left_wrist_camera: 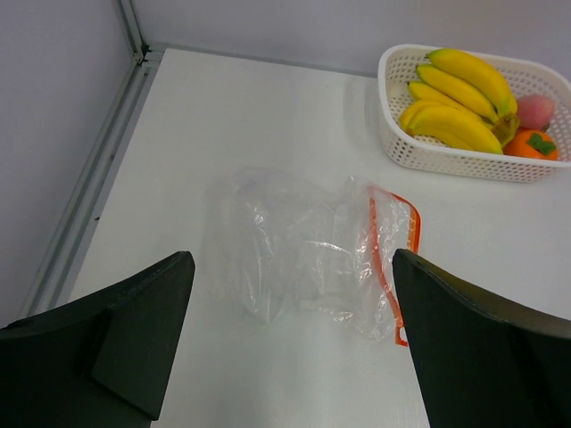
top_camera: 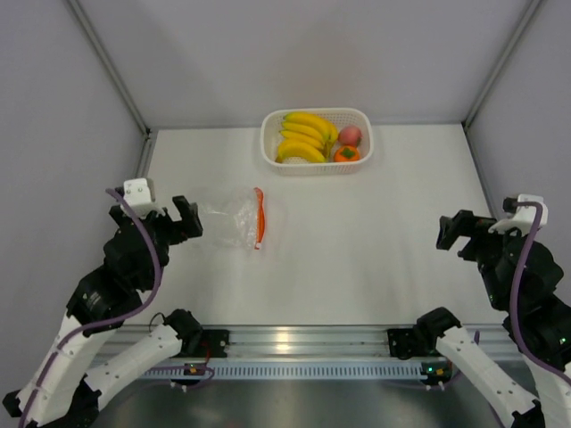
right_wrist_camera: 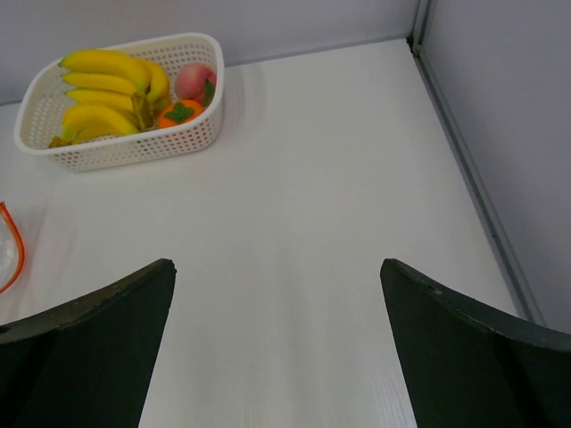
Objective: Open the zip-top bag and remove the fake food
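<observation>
Left and right jaws spread; left wrist shows zip-top bag [left_wrist_camera: 303, 245] whole, right only its edge.

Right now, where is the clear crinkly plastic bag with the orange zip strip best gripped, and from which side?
Probably the orange zip strip, its stiffest edge; the bag lies limp and flat. Come from above with the nearer left gripper.

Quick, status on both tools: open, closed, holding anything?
Left tool: open, holding nothing; the zip-top bag lies on the table just ahead.
Right tool: open, holding nothing.
</observation>
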